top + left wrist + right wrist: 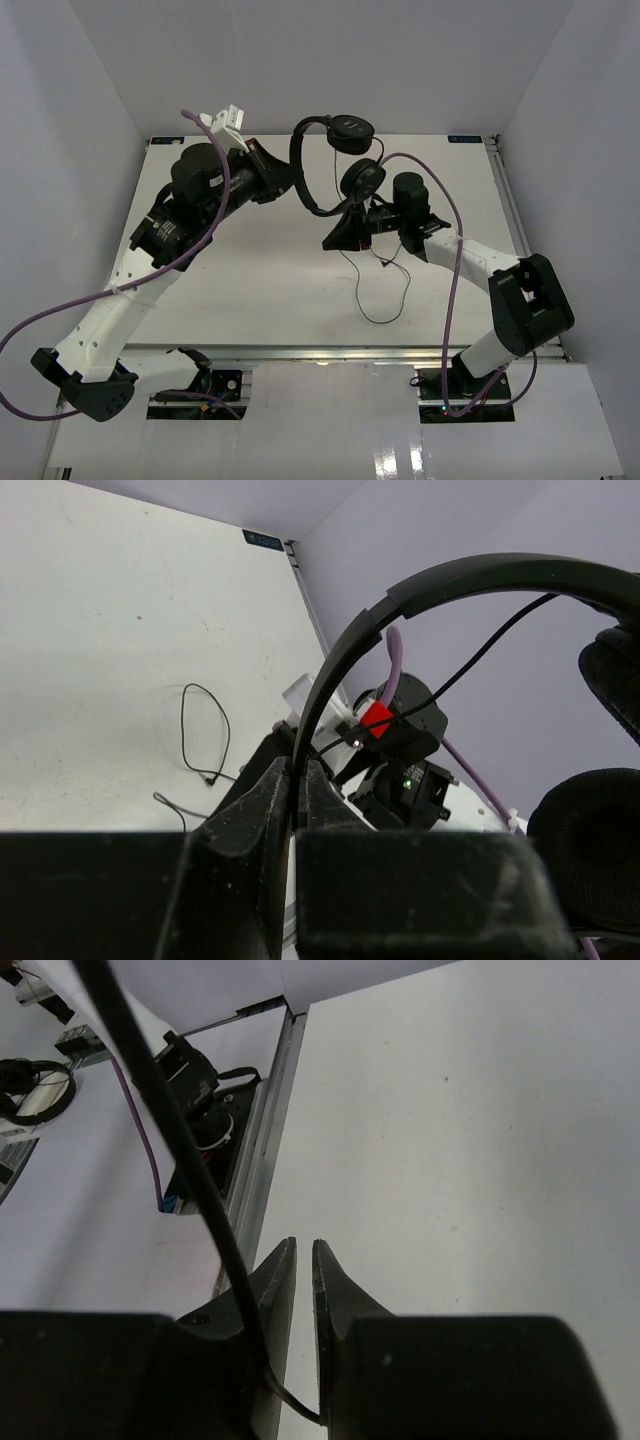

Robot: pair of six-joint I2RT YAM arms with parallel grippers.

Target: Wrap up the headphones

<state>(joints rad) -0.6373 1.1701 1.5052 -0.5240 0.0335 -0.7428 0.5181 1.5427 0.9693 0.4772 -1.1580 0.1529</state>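
Both arms have white link shells and black joint housings: left arm [110, 320], right arm [480, 258]. A purple cable [40, 322] loops loose beside each arm. White bracket [228, 120] on the left wrist. Left tool [298, 772] has matte black, tapered fingers, and the right tool [305, 1248] is identical. Red tab [376, 718] and green LED [407, 781] on the right wrist housing.
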